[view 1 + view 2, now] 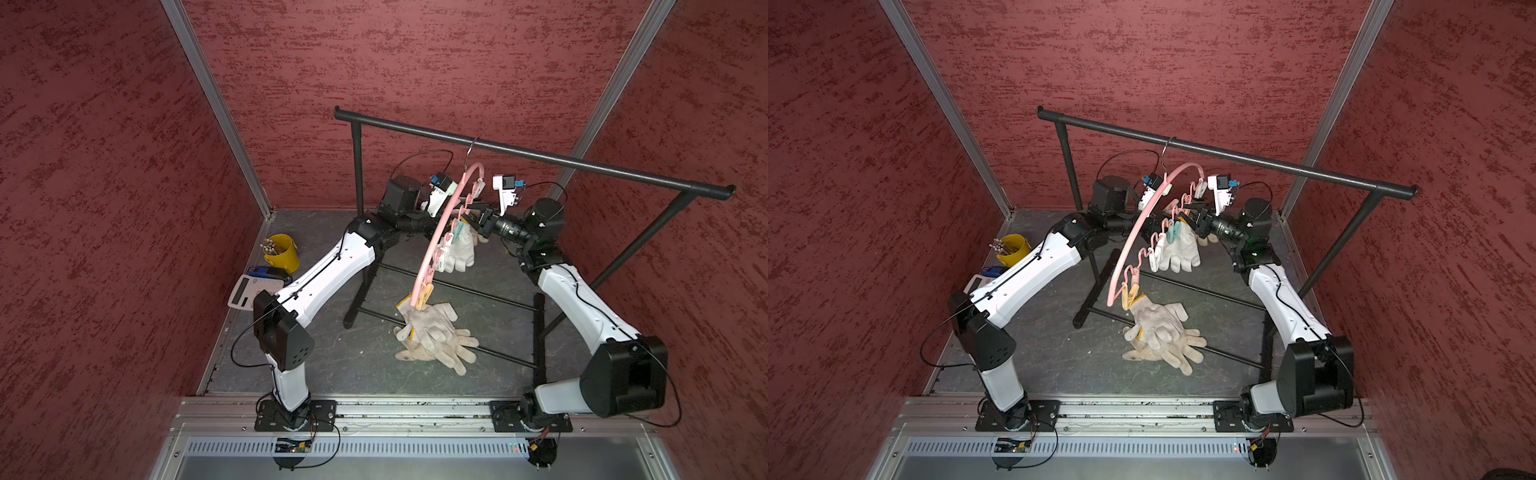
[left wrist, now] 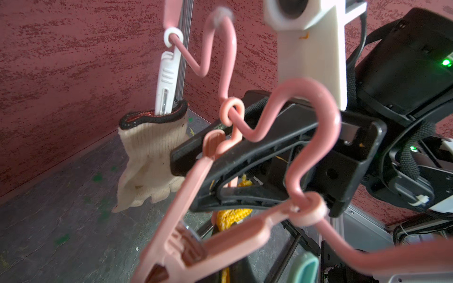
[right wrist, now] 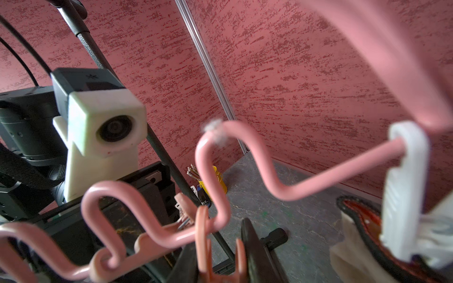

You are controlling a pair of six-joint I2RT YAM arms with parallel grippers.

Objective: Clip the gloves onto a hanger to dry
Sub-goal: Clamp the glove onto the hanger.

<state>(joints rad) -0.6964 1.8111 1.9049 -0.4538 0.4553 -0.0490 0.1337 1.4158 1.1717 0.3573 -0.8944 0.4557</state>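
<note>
The pink hanger [image 1: 442, 224] [image 1: 1128, 241] hangs by its hook from the black rack. My right gripper [image 3: 220, 257] [image 1: 1187, 216] is shut on a pink clothespin [image 3: 203, 235] on the wavy bar, squeezing its handles. My left gripper [image 2: 226, 267] is shut on a glove whose yellow cuff [image 2: 232, 215] rises toward that pin; pins hide most of the fingers. A white pin [image 2: 166, 80] holds a dark-cuffed glove [image 2: 149, 152]. A white glove [image 1: 459, 249] hangs mid-bar. No glove hangs from the yellow pin at the near end. More gloves [image 1: 449, 349] lie piled on the floor.
The black rack's top bar [image 1: 540, 156] crosses above both wrists, and its base bars [image 1: 538, 332] run over the floor beside the pile. A yellow bucket [image 1: 282, 251] of sticks and a calculator [image 1: 249, 291] sit at the left wall.
</note>
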